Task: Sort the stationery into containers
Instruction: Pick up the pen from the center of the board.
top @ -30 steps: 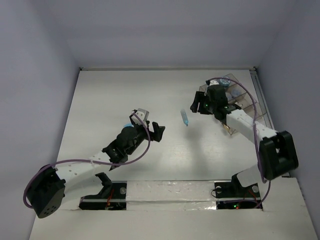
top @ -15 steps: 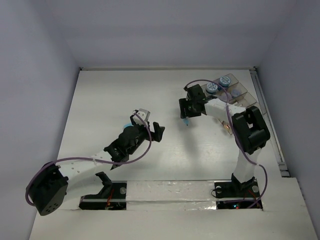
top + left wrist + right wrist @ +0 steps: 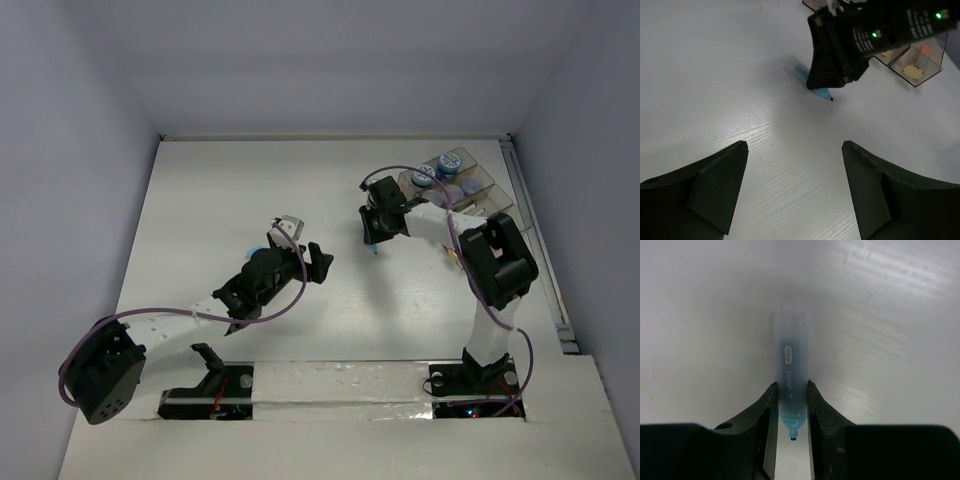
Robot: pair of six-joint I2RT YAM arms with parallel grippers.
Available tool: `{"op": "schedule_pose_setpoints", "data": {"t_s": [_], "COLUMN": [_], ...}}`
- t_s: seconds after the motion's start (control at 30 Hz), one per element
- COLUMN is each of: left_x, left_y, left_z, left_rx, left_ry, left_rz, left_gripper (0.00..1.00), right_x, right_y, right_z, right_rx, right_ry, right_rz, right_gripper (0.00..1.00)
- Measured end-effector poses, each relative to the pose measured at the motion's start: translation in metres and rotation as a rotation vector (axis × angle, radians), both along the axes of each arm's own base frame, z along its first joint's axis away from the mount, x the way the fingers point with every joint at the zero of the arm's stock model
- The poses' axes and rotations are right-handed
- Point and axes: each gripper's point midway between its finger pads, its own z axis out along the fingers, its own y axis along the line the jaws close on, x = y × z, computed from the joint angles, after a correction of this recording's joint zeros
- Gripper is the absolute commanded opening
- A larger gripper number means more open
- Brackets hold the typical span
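A short blue stick (image 3: pixel 790 350) lies on the white table between my right gripper's (image 3: pixel 791 390) fingers, which press on both its sides. In the top view the right gripper (image 3: pixel 372 232) sits over the stick, whose tip (image 3: pixel 374 250) peeks out. The stick also shows in the left wrist view (image 3: pixel 822 94). The smoky-brown organiser tray (image 3: pixel 488 198) stands at the back right with two blue-lidded jars (image 3: pixel 423 177) in it. My left gripper (image 3: pixel 303 246) is open and empty over bare table, left of the stick; its jaws stand wide apart (image 3: pixel 795 150).
The tray's near end (image 3: pixel 920 67) holds an orange stick (image 3: pixel 926 50) and a round tan item. The right arm's forearm stretches from the tray side toward the stick. Grey walls enclose the table on three sides.
My right gripper has moved left from the tray to the blue stick and come down around it. The left arm has shifted only slightly.
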Motion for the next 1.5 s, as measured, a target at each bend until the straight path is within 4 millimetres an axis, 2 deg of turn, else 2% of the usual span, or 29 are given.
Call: {"op": "schedule_pose_setpoints", "data": {"t_s": [0.1,0.17,0.27,0.37,0.5,0.6,0.7,1.07,1.27,1.37,1.47,1.5], "left_x": [0.007,0.015,0.018,0.018,0.012,0.006,0.002,0.001,0.005,0.005,0.006,0.006], "left_y": [0.004,0.007,0.005,0.002,-0.010,-0.018,-0.023,-0.021,-0.018,-0.019,-0.019,-0.020], "left_z": [-0.005,-0.012,-0.021,-0.035,-0.029,-0.023,-0.027,-0.034,-0.034,-0.032,-0.030,-0.028], "left_rx": [-0.025,-0.049,-0.092,-0.140,-0.226,-0.272,-0.286,-0.284,-0.286,-0.293,-0.301,-0.307], "left_ry": [0.040,0.085,0.157,0.243,0.292,0.305,0.335,0.372,0.367,0.363,0.361,0.358], "left_rz": [0.004,0.007,-0.022,-0.064,-0.148,-0.209,-0.239,-0.234,-0.221,-0.221,-0.222,-0.225], "left_gripper": [0.69,0.68,0.67,0.65,0.62,0.59,0.57,0.56,0.54,0.42,0.20,0.09], "right_x": [-0.029,-0.052,-0.077,-0.094,-0.111,-0.117,-0.117,-0.120,-0.135,-0.140,-0.141,-0.141], "right_y": [0.000,0.006,0.028,0.054,0.078,0.081,0.084,0.092,0.106,0.111,0.114,0.114], "right_z": [0.004,0.014,0.038,0.055,0.059,0.056,0.058,0.073,0.084,0.090,0.093,0.093], "right_rx": [0.002,0.023,0.078,0.118,0.144,0.141,0.142,0.165,0.205,0.234,0.253,0.254], "right_ry": [0.006,-0.005,-0.060,-0.113,-0.135,-0.133,-0.143,-0.210,-0.226,-0.230,-0.235,-0.235], "right_rz": [0.049,0.098,0.192,0.283,0.363,0.380,0.383,0.395,0.450,0.470,0.477,0.477], "right_gripper": [0.00,0.00,0.00,0.00,0.00,0.00,0.00,0.00,0.00,0.00,0.00,0.00]}}
